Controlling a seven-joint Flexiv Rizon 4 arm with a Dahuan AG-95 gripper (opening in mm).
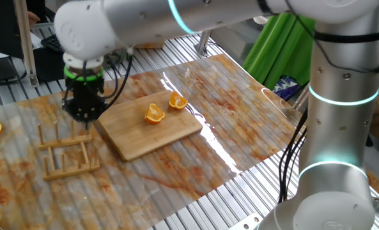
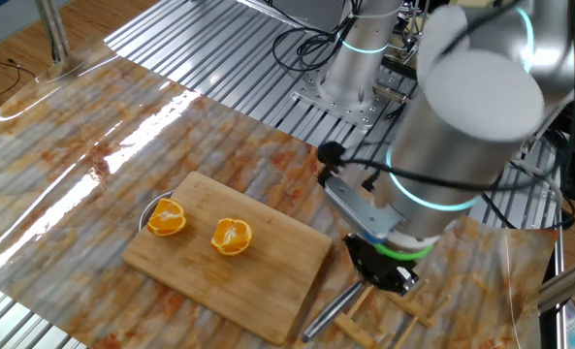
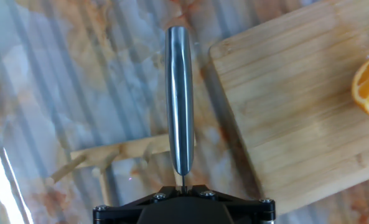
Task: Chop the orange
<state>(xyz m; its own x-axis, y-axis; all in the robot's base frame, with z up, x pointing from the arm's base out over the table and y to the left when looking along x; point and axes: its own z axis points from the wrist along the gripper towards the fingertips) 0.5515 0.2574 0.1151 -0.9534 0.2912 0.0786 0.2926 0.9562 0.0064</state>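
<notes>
Resting on wooden board (image 1: 152, 131): two orange pieces (image 1: 154, 114), cut sides up. Pincer (image 3: 183, 180) clamped on knife (image 3: 179, 99), at board's 9 o'clock, above rack (image 1: 68, 156). Counter (image 1: 240, 128) marbled, glossy.

The silver arm (image 1: 330, 96) rises from its base at the desk's edge and reaches across, its wrist bent so that the gripper (image 1: 85, 116) points straight down above the desk. The black gripper (image 2: 384, 274) has its jaws drawn together on the thin blade (image 3: 179, 93) of what is probably a knife, though the fingertips themselves are hidden in every view.
</notes>
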